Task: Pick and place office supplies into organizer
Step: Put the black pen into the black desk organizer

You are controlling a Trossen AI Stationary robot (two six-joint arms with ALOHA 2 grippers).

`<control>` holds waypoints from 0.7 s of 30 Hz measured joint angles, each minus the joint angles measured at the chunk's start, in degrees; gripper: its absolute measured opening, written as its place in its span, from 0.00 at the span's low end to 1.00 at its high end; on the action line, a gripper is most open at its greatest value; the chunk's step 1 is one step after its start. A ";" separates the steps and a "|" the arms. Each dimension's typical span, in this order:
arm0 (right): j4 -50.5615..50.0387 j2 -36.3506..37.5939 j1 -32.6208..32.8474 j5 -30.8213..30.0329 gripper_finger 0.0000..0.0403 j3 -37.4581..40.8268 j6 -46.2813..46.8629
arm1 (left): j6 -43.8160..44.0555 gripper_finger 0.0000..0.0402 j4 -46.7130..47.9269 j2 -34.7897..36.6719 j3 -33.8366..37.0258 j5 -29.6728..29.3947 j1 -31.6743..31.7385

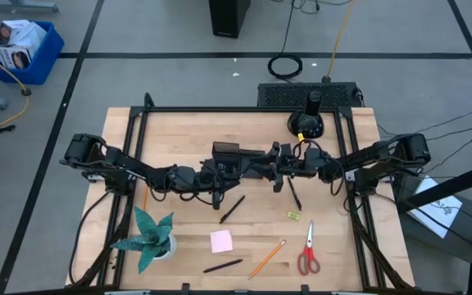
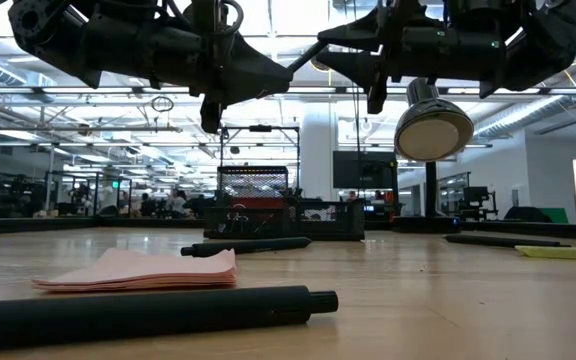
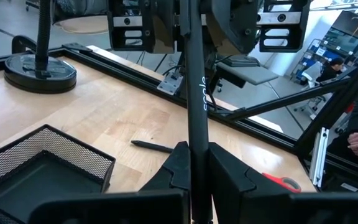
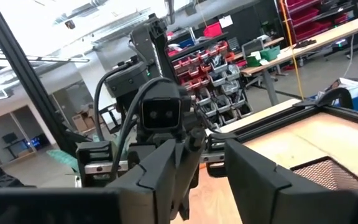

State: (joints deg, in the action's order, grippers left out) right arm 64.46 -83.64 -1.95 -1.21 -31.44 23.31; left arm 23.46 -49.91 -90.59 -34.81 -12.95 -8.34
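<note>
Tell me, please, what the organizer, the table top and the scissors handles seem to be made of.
Organizer: probably metal wire mesh, matte black; fine open grid shows in its walls.
Table top: wood, pale, smooth finish; joined strips and grain lines show, like butcher block.
Scissors handles: likely plastic, red, smooth; the even, bright colour suggests it, but they are too small to be sure.

A teal spiky plant [image 1: 147, 238] in a pale pot is seen near the front left corner of the wooden table [image 1: 187, 127]. A round black domed object [image 1: 306, 124] is placed near the table's rear right corner. On the floor beyond, a blue bin [image 1: 24, 51] is visible at the upper left, and a coiled black cable [image 1: 285, 65] lies behind the table.
</note>
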 joint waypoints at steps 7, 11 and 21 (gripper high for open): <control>-0.03 0.01 -0.27 0.01 0.25 -0.02 0.84 | 1.11 0.09 -0.02 0.00 -0.01 1.10 0.81; -1.23 -0.15 -0.27 0.02 0.23 -1.39 1.00 | 1.25 0.08 0.00 0.00 -0.02 1.41 1.37; -2.31 -3.53 -0.27 0.44 0.16 -3.38 1.12 | 1.27 0.09 0.32 0.00 -0.02 1.32 1.57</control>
State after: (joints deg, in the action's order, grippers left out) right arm 62.15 -87.18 -2.22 -0.77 -34.82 24.43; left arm 24.73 -49.59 -90.59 -34.83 -11.63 -6.76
